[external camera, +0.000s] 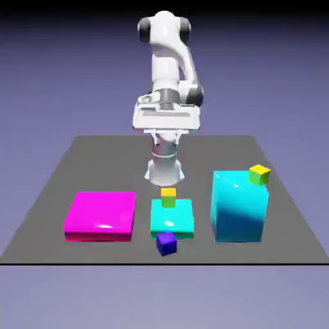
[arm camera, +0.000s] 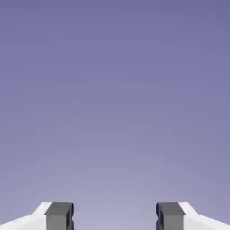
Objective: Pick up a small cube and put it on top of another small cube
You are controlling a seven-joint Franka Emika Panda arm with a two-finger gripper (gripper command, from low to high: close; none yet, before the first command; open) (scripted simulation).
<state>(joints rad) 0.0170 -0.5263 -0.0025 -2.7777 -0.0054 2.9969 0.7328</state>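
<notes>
hiding some cyan slab [external camera: 179, 219]: blue cube [external camera: 166, 243]

the tall cyan block [external camera: 238, 209] is rising on the exterior view's right, blocking low sideways passage there. bare table [external camera: 109, 167] is leaving a gap between it and the low cyan slab [external camera: 172, 217], and another before the magenta slab [external camera: 101, 212]

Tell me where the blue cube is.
In the exterior view, the blue cube sits near the table's front edge, right by the camera-facing side of the low cyan block.

Blue cube [external camera: 166, 243] apart from yellow cubes [external camera: 168, 197]
</notes>
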